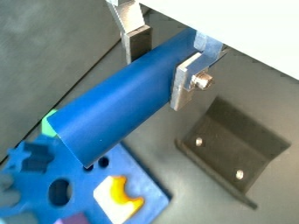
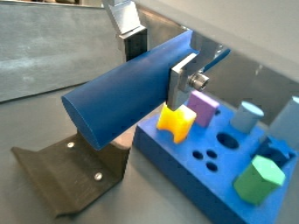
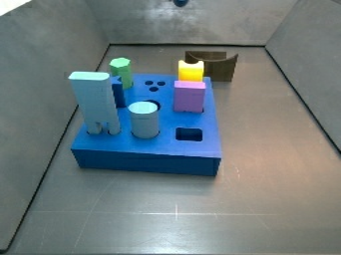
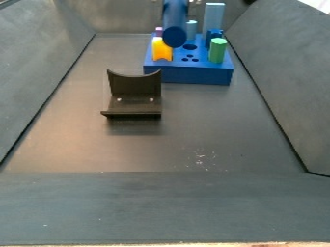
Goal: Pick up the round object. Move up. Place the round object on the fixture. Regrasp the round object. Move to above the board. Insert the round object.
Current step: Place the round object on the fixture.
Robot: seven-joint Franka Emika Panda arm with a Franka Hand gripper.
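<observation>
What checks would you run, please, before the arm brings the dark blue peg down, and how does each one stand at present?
1. Grip: the gripper is shut on the round object, a finger plate on each side. Ok.
2. Peg attitude: it lies tilted between the fingers, not upright. Not ok for inserting.
3. Fixture: its cradle is bare and stands apart from the board. Ok.
4. Height: in a side view the peg hangs above the board's pegs. Ok.
5. Free round hole on the board: cannot tell which fits.
6. Yellow piece close under the peg's end: cannot tell the gap.
</observation>
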